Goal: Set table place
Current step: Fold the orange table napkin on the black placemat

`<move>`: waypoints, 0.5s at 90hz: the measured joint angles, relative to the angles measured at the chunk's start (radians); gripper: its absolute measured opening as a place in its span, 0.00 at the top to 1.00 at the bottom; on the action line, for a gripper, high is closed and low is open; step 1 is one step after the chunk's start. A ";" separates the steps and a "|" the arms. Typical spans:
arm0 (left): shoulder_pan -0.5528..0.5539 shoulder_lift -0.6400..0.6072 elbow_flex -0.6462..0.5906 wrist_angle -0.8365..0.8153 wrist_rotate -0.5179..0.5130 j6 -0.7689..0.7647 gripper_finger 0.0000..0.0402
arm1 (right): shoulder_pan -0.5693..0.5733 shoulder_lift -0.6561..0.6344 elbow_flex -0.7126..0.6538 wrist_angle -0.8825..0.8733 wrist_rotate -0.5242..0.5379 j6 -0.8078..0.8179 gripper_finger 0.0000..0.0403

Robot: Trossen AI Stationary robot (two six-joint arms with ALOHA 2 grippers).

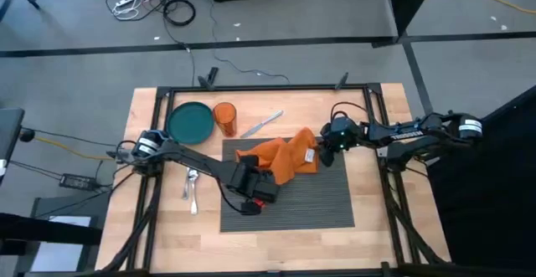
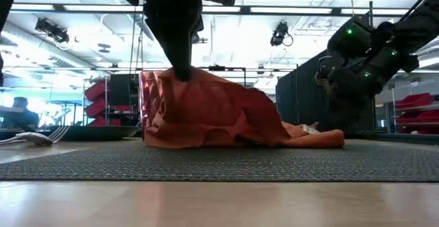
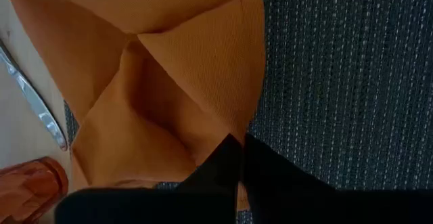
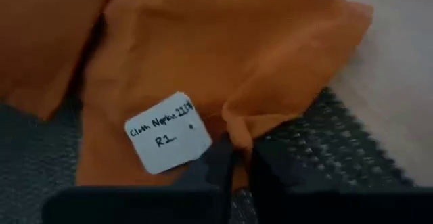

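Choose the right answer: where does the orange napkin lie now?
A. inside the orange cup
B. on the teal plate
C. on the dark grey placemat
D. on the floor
C: the orange napkin lies crumpled on the ribbed grey placemat, with the left gripper and the right gripper each pinching an edge.

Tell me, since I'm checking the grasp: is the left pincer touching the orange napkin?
Touching. The left wrist view shows the left pincer closed on a fold of the orange napkin; the low view shows the cloth tented up under it.
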 joint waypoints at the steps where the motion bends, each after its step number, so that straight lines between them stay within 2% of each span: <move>1: 0.000 0.000 0.000 0.000 0.000 0.000 1.00 | 0.000 -0.003 0.000 0.002 0.003 -0.004 0.99; 18: -0.007 0.000 0.002 -0.017 -0.011 0.000 1.00 | 0.042 -0.112 0.051 -0.022 -0.007 -0.053 1.00; 30: -0.040 0.000 0.058 -0.127 -0.074 -0.005 1.00 | 0.111 -0.233 0.146 -0.176 0.009 -0.070 1.00; 45: -0.076 -0.001 0.189 -0.300 -0.182 -0.044 1.00 | 0.216 -0.362 0.304 -0.421 0.123 -0.086 1.00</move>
